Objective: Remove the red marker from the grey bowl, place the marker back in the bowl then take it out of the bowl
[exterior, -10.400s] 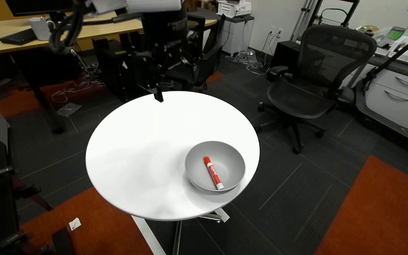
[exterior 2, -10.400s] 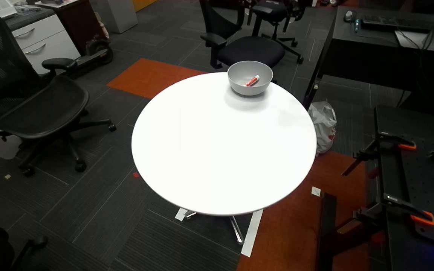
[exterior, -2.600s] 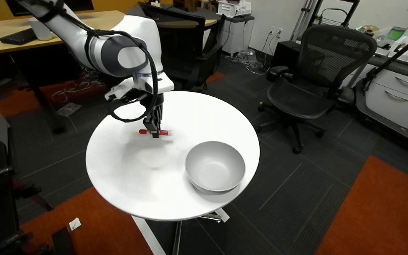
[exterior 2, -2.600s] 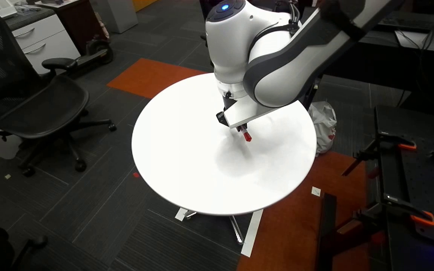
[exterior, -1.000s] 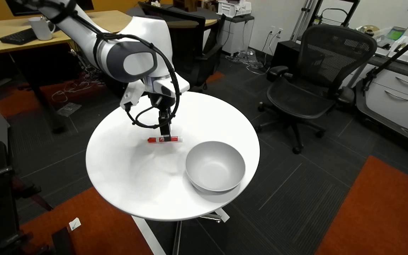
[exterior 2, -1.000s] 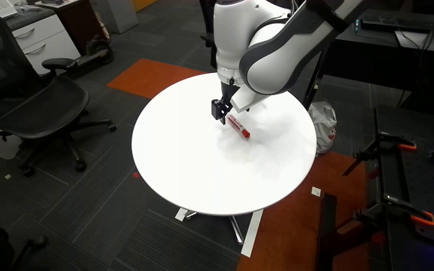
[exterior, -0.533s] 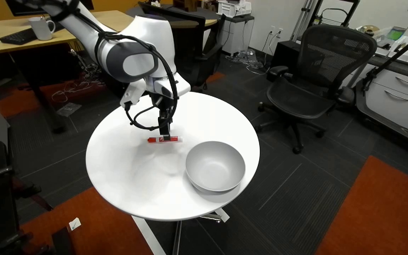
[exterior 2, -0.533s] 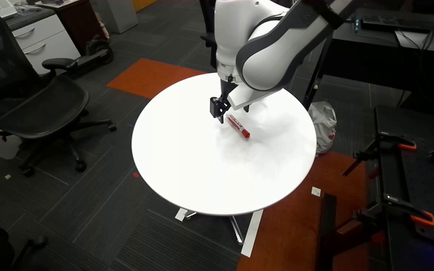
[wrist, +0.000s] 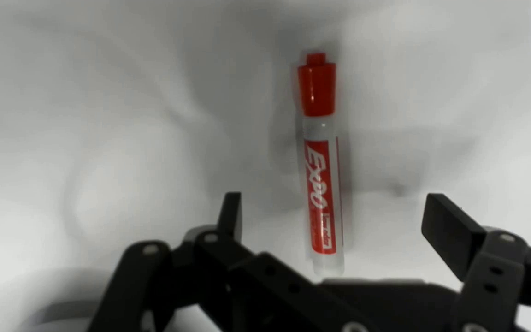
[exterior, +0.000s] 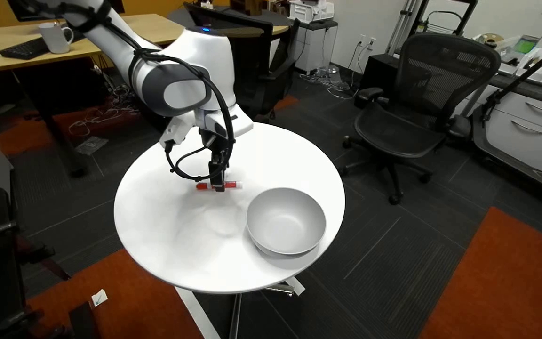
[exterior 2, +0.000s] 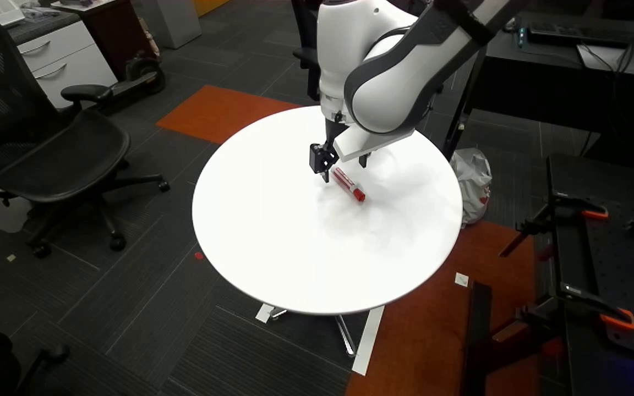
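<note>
White arm bent, black claw pointing down, spread wide

The marker is red and white, the bowl grey.

The table is round, white and smooth, with a thin edge and a shiny metal leg under it. Two things rest on it. In an exterior view, a grey bowl sits the right way up, close to the table's edge. A red Expo marker lies flat on its side, apart from the bowl. Its red cap is the end farther from the bowl, and its pale end is nearer. White letters run along its red label. Soft grey shadows fall on the white top around the marker.
</note>
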Robot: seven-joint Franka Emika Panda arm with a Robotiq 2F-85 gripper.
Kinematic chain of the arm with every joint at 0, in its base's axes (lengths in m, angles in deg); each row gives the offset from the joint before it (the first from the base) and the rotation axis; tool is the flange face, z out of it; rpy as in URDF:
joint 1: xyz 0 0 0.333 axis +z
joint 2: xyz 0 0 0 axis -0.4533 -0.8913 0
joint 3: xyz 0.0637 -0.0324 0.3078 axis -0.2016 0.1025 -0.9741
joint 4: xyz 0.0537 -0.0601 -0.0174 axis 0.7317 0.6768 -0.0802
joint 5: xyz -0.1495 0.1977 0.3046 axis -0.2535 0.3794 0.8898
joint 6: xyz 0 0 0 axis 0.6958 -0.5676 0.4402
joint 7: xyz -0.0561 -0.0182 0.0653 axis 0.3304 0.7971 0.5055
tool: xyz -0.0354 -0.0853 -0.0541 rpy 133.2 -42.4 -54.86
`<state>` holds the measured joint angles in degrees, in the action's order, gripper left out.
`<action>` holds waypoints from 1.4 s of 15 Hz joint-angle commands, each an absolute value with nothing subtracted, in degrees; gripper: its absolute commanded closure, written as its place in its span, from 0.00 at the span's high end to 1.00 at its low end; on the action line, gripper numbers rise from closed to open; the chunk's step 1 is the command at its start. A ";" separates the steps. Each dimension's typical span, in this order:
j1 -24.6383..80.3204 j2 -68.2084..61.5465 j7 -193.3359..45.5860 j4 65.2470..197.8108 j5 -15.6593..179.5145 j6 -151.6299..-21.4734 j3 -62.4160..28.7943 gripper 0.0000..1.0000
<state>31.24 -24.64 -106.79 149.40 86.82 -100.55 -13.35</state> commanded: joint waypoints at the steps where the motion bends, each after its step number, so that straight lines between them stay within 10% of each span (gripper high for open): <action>1: 31.05 -25.53 -105.15 148.54 88.43 -100.36 -13.39 1.00; 5: 31.20 -26.29 -105.22 148.14 88.28 -100.19 -13.21 1.00; 7: 31.26 -26.50 -105.11 148.02 88.15 -100.25 -13.17 0.72; 16: 31.25 -26.99 -105.24 146.99 88.22 -99.90 -13.07 0.03; 21: 35.05 -24.44 -111.62 147.87 86.49 -98.54 -9.26 0.05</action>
